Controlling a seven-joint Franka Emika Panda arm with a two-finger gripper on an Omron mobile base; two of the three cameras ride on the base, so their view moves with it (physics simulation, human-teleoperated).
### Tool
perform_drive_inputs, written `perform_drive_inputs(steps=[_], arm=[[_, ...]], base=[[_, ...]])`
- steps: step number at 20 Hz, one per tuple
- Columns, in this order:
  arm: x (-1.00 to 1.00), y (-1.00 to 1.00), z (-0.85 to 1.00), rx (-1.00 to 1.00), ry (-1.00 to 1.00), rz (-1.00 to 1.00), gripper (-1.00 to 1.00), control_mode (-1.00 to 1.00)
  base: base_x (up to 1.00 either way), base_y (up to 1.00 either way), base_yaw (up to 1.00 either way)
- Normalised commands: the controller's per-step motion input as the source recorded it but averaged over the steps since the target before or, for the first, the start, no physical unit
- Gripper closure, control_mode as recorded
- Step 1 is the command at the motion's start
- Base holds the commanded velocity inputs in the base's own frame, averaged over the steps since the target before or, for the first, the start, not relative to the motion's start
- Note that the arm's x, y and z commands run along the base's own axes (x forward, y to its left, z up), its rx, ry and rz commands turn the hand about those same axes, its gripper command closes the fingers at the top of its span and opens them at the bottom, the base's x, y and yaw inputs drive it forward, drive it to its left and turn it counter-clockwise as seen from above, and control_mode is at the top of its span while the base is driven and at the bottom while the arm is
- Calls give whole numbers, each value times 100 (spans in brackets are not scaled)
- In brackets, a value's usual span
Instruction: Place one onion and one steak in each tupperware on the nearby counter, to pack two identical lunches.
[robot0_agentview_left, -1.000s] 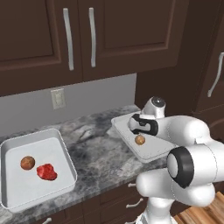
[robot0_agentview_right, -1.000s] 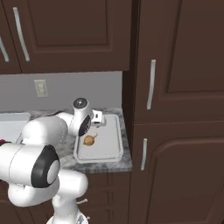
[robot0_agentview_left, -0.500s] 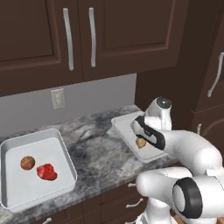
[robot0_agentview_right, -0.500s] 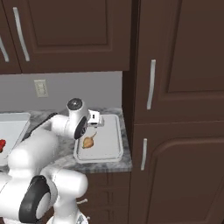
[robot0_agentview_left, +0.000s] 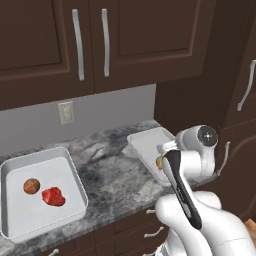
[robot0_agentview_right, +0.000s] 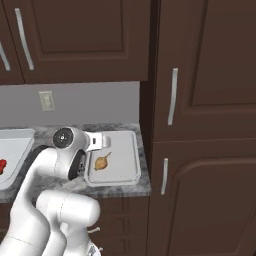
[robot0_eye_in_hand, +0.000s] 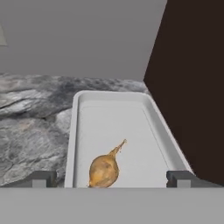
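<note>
golden onion (robot0_eye_in_hand: 104, 170) clear of open gripper (robot0_eye_in_hand: 111, 178) fingertips, in tupperware (robot0_eye_in_hand: 157, 131)

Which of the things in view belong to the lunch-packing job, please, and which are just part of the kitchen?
Job:
- right tupperware with one onion, no steak
- left tupperware with an onion and a steak
- counter
- gripper, open, by the right onion

Not part of it:
- wall outlet
- upper cabinets
- tall cabinet
</note>
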Motion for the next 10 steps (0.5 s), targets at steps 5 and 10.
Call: perform_drive_inputs(steps=[5,10], arm=[[-36,0,58,-6,-8,0,-100,-100],[-20,0,0,-2,-7,0,-100,100]], base=[[0,0,0],[-58,-15,-2]])
